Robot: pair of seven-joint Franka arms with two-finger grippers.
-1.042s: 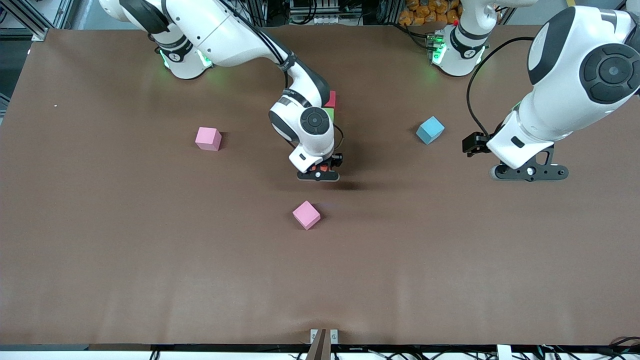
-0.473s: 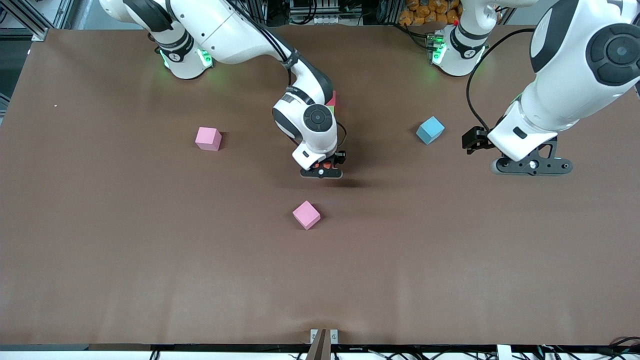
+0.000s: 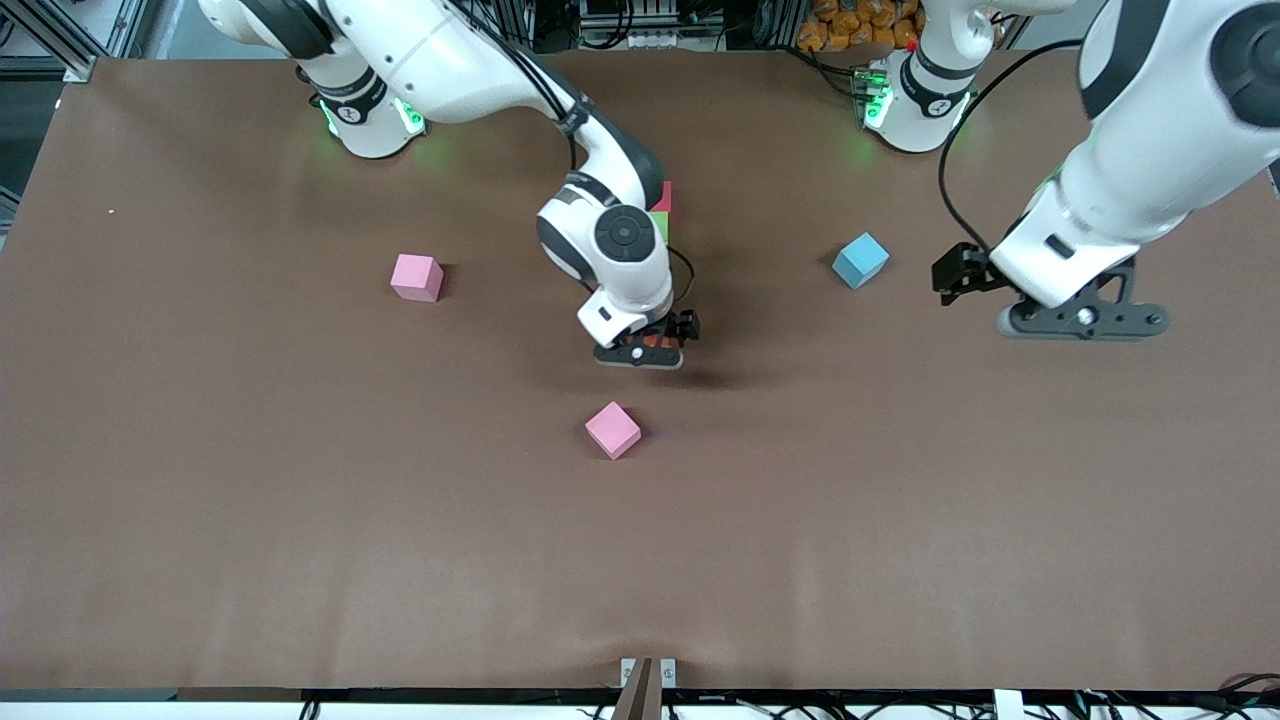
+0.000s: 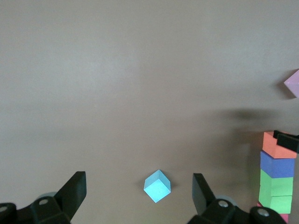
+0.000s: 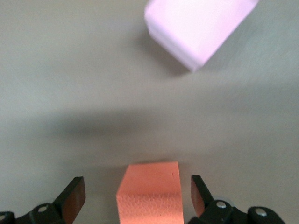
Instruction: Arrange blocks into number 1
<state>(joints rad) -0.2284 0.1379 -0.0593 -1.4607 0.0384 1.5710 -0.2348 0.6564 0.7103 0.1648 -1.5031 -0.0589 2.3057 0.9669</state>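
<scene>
From the front, the right gripper [image 3: 640,352] sits low over the orange block [image 3: 650,341], at the end of the block line nearest the camera. The left wrist view shows the left gripper [image 4: 138,191] spread wide and empty above the light blue cube [image 4: 157,185], rising, the column [image 4: 276,178] well apart. In the right wrist view the orange block lies between the right gripper's parted fingers [image 5: 74,196], neither visibly touching it.

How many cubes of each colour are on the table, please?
pink cubes: 2
light blue cube: 1
orange cube: 1
purple cube: 1
green cubes: 2
red cube: 1
Total: 8 cubes
</scene>
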